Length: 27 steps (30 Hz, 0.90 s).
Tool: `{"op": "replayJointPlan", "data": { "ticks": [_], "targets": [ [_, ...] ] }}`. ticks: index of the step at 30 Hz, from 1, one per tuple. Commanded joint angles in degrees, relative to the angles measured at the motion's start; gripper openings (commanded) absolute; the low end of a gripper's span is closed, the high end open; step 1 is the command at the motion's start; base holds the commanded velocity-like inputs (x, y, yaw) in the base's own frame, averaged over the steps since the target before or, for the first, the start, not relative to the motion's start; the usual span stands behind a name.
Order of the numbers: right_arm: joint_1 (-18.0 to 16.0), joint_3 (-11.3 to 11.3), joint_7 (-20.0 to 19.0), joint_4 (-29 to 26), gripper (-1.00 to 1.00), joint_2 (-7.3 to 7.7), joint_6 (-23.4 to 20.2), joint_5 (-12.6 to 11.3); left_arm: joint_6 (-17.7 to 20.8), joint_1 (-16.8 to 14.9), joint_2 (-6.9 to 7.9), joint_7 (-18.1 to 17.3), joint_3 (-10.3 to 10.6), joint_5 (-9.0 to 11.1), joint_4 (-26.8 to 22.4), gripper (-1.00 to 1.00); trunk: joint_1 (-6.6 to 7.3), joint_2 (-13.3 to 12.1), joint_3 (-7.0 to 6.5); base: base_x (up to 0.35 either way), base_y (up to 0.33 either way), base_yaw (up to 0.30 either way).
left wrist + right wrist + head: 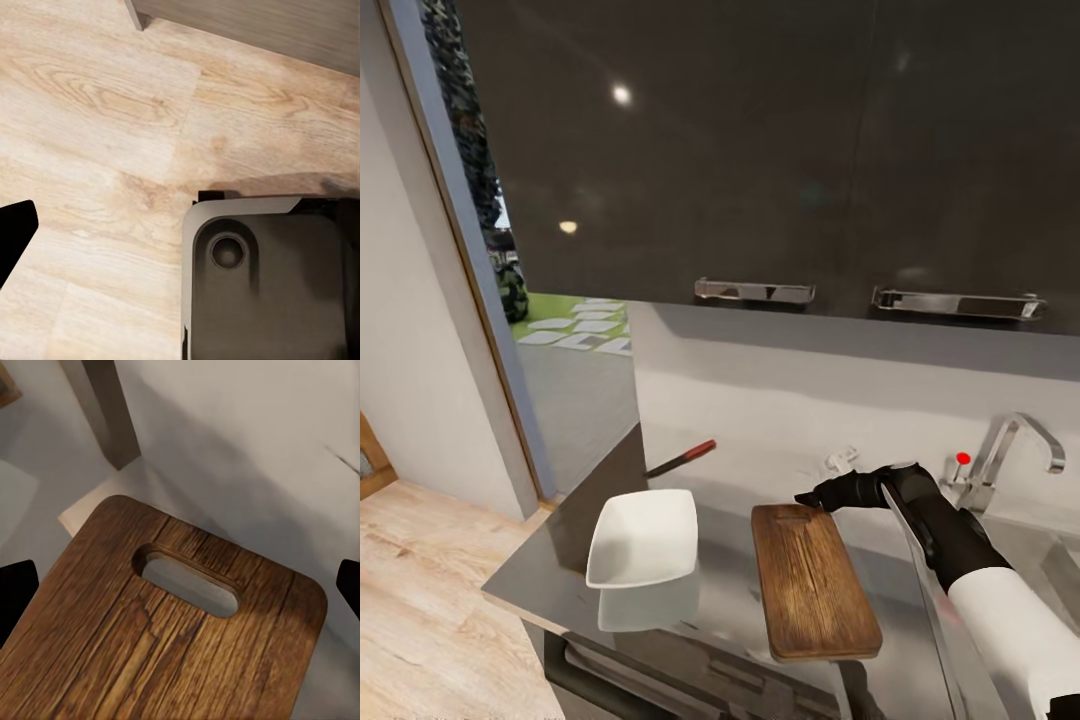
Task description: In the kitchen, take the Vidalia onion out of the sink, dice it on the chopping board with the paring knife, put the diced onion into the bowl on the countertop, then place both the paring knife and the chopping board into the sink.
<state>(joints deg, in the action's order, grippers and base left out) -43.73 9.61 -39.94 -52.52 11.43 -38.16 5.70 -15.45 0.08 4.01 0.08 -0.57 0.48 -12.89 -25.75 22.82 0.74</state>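
The brown chopping board point(815, 580) lies on the grey countertop point(725, 590), its handle slot toward the back wall. My right gripper point(810, 497) hovers open just over that slotted end. In the right wrist view the chopping board point(172, 637) lies between the two spread dark fingertips point(15, 592), which are not touching it. The white bowl point(645, 535) sits left of the board. The paring knife point(682, 458), with its red handle, lies behind the bowl near the wall. The sink point(1065, 565) shows at the right edge, and the onion is out of view. My left gripper point(180, 232) hangs open over the floor.
A chrome faucet point(1010, 445) with a small red knob point(962, 459) stands at the back right. Dark upper cabinets point(760, 150) hang over the counter. The wood floor point(97, 112) and my dark base point(262, 292) lie under the left arm. A doorway opens at the left.
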Motion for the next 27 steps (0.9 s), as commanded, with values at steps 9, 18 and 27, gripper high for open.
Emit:
{"op": "replayJointPlan", "data": {
  "ticks": [9,18,27],
  "targets": [
    [-0.04,0.03,-0.3,0.91,1.0,-0.02,0.05,0.71,-0.1,0.01,-0.06,0.01,-0.04,0.05,-0.03,1.0,-0.03,0.09,0.26,0.0,0.0,0.0],
    [-0.04,-0.02,-0.42,0.93,1.0,-0.01,0.09,0.66,-0.1,0.01,0.0,0.01,-0.04,-0.03,-0.11,1.0,-0.03,0.09,0.26,0.0,0.0,0.0],
    [-0.04,-0.03,-0.42,1.34,1.0,-0.14,0.1,0.55,-0.1,0.01,0.04,0.01,-0.03,-0.04,-0.12,1.0,-0.03,0.09,0.27,0.053,0.0,0.0]
  ]
}}
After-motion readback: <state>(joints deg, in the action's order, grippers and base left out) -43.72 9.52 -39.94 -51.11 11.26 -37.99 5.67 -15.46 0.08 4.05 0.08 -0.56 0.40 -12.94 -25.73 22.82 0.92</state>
